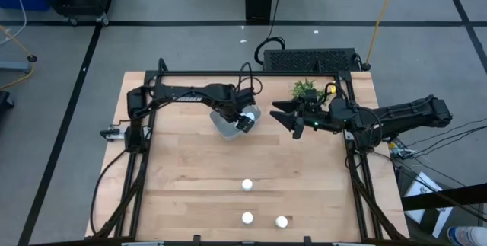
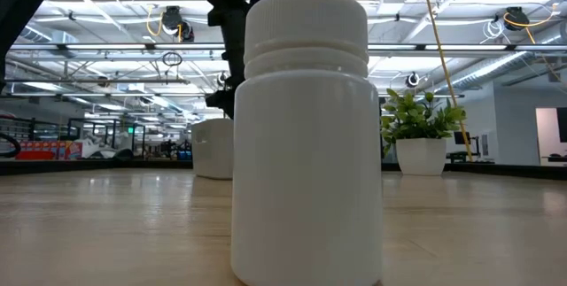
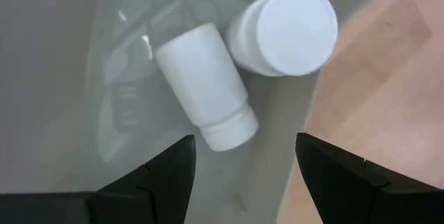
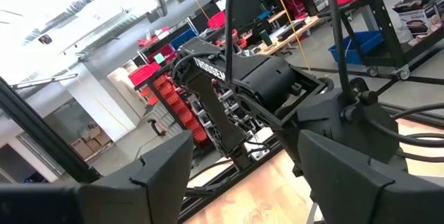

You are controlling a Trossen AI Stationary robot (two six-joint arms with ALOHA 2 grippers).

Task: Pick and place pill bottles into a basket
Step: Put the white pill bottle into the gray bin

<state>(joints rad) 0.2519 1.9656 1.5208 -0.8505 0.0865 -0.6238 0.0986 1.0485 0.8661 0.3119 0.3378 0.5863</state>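
Two unlabelled pill bottles [image 3: 239, 78] in basket [image 3: 62, 78] under open left gripper [image 3: 243, 175].

A small green plant [image 1: 304, 89] in a white pot [image 2: 420, 156] stands near the far edge of the wooden table [image 1: 198, 177], toward its right corner. Beyond that edge, a black keyboard-like unit [image 1: 308, 59] lies on the grey floor [image 1: 152, 44].

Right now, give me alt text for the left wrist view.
Two white pill bottles lie in the pale basket, one on its side and one showing its cap. The left claw hangs open above them, with wooden table beside.
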